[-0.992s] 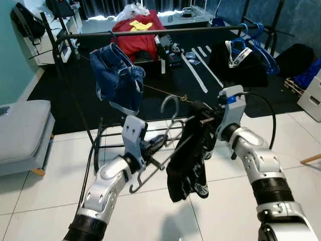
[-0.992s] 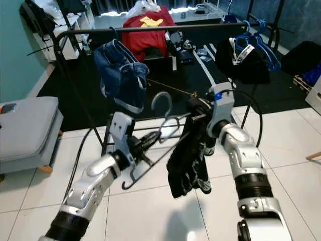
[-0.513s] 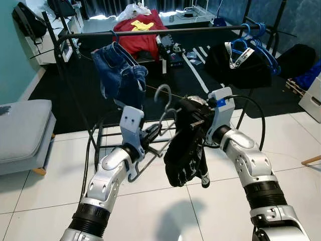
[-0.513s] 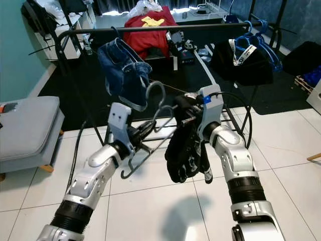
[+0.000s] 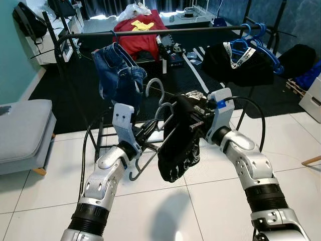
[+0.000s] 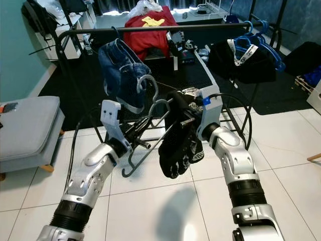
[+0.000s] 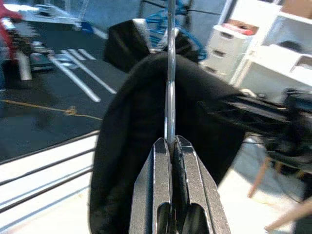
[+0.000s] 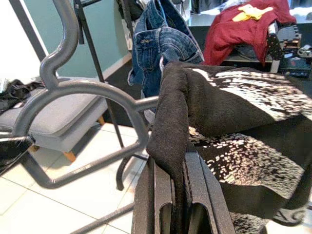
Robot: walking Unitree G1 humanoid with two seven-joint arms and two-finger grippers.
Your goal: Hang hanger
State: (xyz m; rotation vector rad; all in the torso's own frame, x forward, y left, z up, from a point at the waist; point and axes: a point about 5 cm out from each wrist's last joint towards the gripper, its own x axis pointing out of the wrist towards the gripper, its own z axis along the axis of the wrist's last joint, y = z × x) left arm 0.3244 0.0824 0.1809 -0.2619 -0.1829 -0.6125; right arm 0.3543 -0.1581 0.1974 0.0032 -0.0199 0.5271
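While your left gripper (image 7: 170, 146) pinches the grey hanger (image 5: 150, 138) at centre frame and your right gripper (image 8: 178, 168) clamps the black garment (image 5: 178, 145) beside it, both sit below the rail (image 5: 165, 32) across the top. Work the hanger into the garment, then lift it, keep the hook (image 5: 153, 89) upright, and aim for the bare rail right of the jeans (image 5: 119, 75)

Hanger (image 5: 150, 131): grey. Garment (image 5: 178, 143) beside it: black with white speckled print. Shorts (image 5: 119, 75) on rail (image 5: 165, 31): blue denim. Rail black. Hangers (image 5: 261, 47) at far end: bright blue, over black cloth (image 5: 235, 65) with white-lettered band. Shirt (image 5: 136, 31) behind: red, yellow patch. Floor (image 5: 150, 211): white tile; rug (image 5: 75, 95) beyond, black or very dark. Wall (image 5: 12, 60): teal. Cushion (image 5: 22, 128): grey. Arms silver, fingers (image 8: 195, 190) black.
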